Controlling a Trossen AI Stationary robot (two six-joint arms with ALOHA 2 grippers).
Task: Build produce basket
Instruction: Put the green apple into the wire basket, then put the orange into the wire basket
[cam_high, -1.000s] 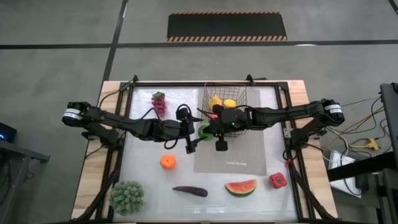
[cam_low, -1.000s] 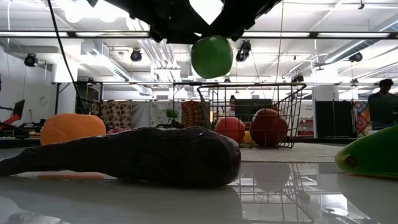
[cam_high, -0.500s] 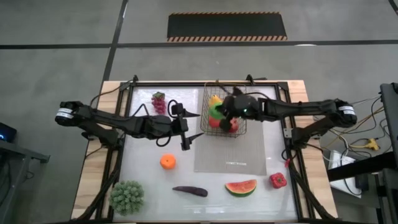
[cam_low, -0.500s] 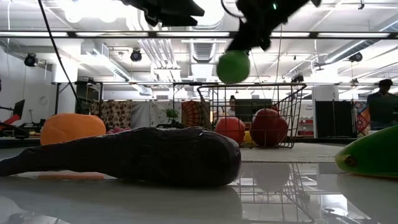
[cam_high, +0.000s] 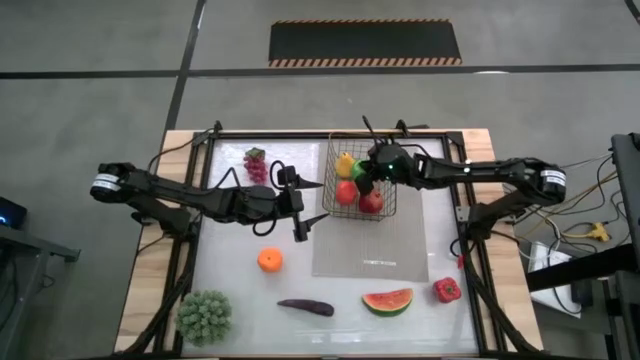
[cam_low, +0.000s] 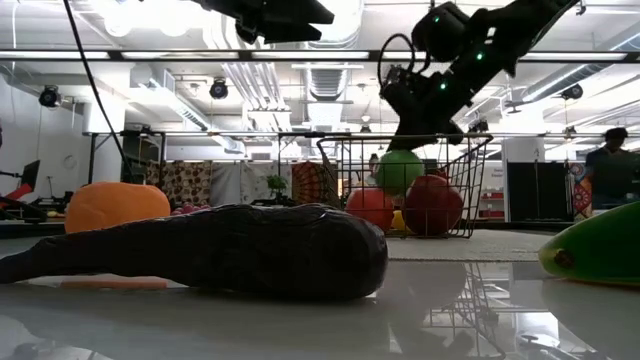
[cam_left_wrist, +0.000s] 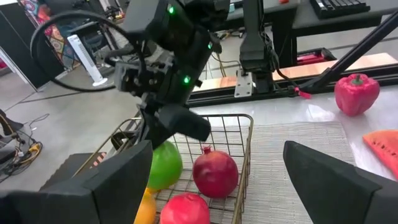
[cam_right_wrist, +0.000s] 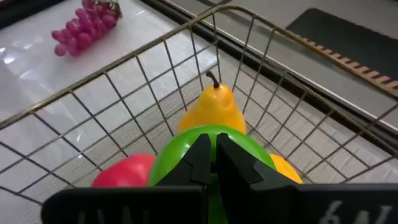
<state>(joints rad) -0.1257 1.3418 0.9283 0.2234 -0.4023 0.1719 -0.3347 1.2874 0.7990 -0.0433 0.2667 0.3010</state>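
so, counted: one brass-coloured wire-mesh basket (cam_high: 360, 187) with flaring sides, one flat grey ribbed mat (cam_high: 371, 243) under it, and inside it two red round fruits, one smooth (cam_left_wrist: 185, 209) and one with a little crown on top (cam_left_wrist: 214, 174), one yellow pear (cam_right_wrist: 213, 108) with a dark stem, one glossy green apple (cam_right_wrist: 205, 149), and something orange-yellow (cam_right_wrist: 281, 167) that is mostly hidden.

outside the basket on the glossy white desk (cam_high: 240, 300) lie one bunch of purple grapes (cam_high: 256, 164), one orange (cam_high: 269, 260), one dark long eggplant (cam_high: 306, 307), one watermelon slice (cam_high: 387, 301), one red pepper (cam_high: 447, 290) and one bumpy green cluster (cam_high: 204, 317).

the right pincer (cam_right_wrist: 214, 163) is over the basket's inside with its fingers drawn together, their tips holding the top of the green apple, which hangs from them, still above the other fruit; the pear is right behind the apple and the smooth red fruit beside it.

the left pincer (cam_high: 302, 211) is spread wide and holds nothing, hanging over the bare desk just beside the basket, with the orange near it and the grapes a little farther off.
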